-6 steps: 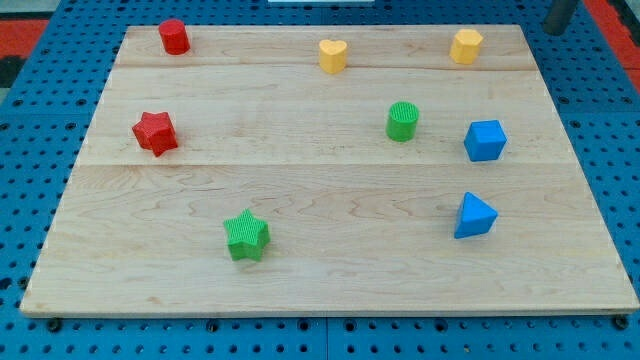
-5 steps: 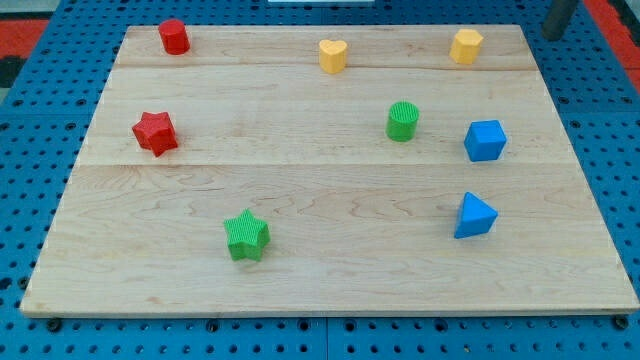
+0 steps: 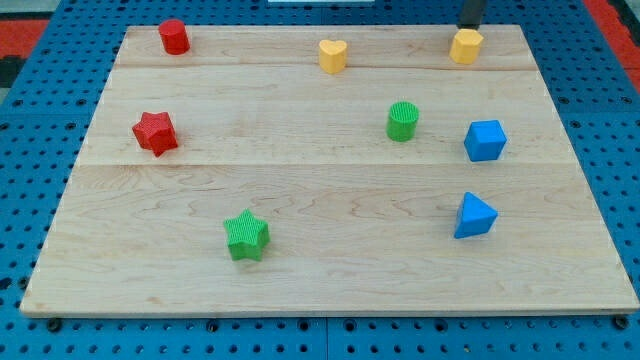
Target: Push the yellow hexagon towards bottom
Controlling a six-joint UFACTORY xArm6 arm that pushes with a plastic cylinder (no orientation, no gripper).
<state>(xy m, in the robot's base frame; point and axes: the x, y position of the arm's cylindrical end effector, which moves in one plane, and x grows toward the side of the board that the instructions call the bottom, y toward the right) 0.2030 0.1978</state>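
The yellow hexagon (image 3: 466, 46) sits near the top right of the wooden board (image 3: 330, 270). My tip (image 3: 470, 26) is just above the hexagon, at the board's top edge, very close to its upper side; I cannot tell whether they touch. The rod runs out of the view's top.
A yellow heart (image 3: 333, 55) lies left of the hexagon. A green cylinder (image 3: 402, 121), a blue cube (image 3: 485, 140) and a blue triangular block (image 3: 475, 216) lie below it. A red cylinder (image 3: 174, 36), a red star (image 3: 155, 132) and a green star (image 3: 247, 236) are on the left.
My rod has moved left along the top edge, from beyond the board's top right corner to just above the yellow hexagon. No block has moved.
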